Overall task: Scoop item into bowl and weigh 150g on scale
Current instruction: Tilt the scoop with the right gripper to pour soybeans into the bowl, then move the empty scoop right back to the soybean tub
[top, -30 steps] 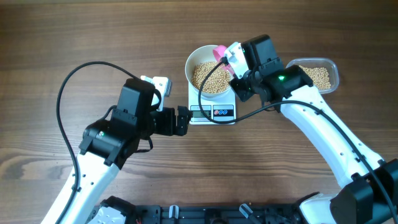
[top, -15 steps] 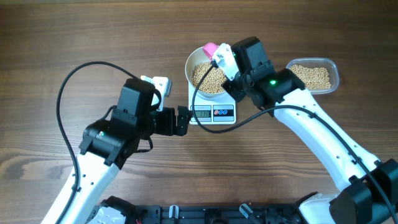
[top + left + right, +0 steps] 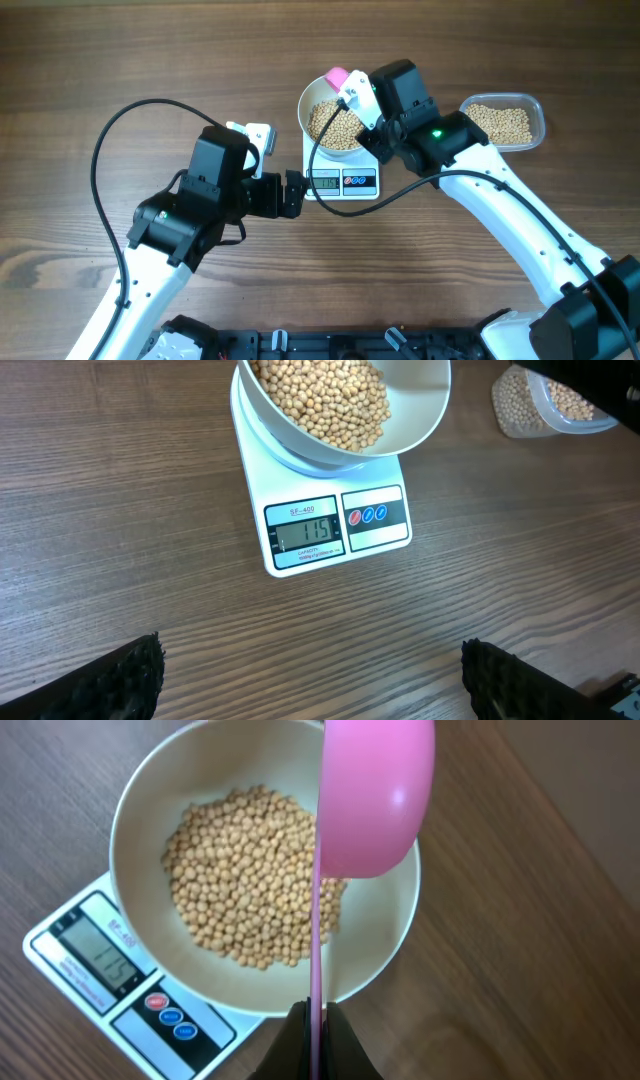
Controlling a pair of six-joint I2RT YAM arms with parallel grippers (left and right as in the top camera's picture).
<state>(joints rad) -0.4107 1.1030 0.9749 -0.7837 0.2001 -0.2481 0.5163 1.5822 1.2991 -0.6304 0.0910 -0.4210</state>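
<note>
Pink scoop, clamped in the right hand, hangs seemingly tipped over the bowl of beans.

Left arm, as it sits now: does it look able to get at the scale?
Probably yes. The left gripper, open, faces the scale on its display side, with only bare table between. The bowl and the right gripper with the pink scoop sit farther back, off that line.

Bright, even light; soft glare on the pink scoop; the bowl faintly shadows the scale; sharp focus.
</note>
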